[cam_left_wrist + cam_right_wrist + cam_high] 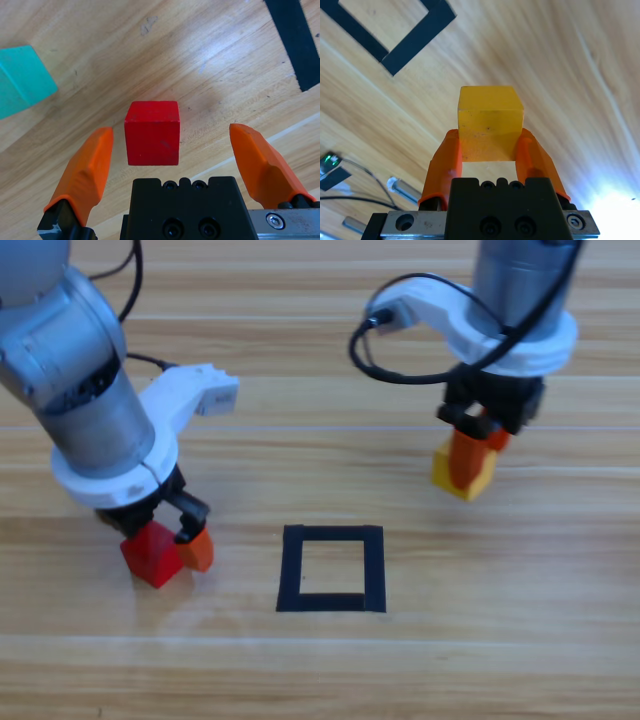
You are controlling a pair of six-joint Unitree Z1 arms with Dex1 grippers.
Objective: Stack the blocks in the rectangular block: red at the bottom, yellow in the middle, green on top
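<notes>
The red cube [150,553] rests on the wood left of the black tape square [332,602]. My left gripper [162,540] straddles it. In the left wrist view the red cube [152,132] sits between the open jaws of the left gripper [172,134], with gaps on both sides. The teal-green cube [22,80] lies beyond it at the left edge and a strip of the tape [295,40] shows top right; the high view hides the green cube. My right gripper [472,455] is shut on the yellow cube [463,472], up right of the square. The yellow cube [490,120] is pinched low by the right gripper [488,136], with the tape square [417,40] farther off.
A black cable [400,370] loops off the right arm's wrist near the top. Cables and metal bits [402,187] lie at the lower left of the right wrist view. Bare wood surrounds the tape square.
</notes>
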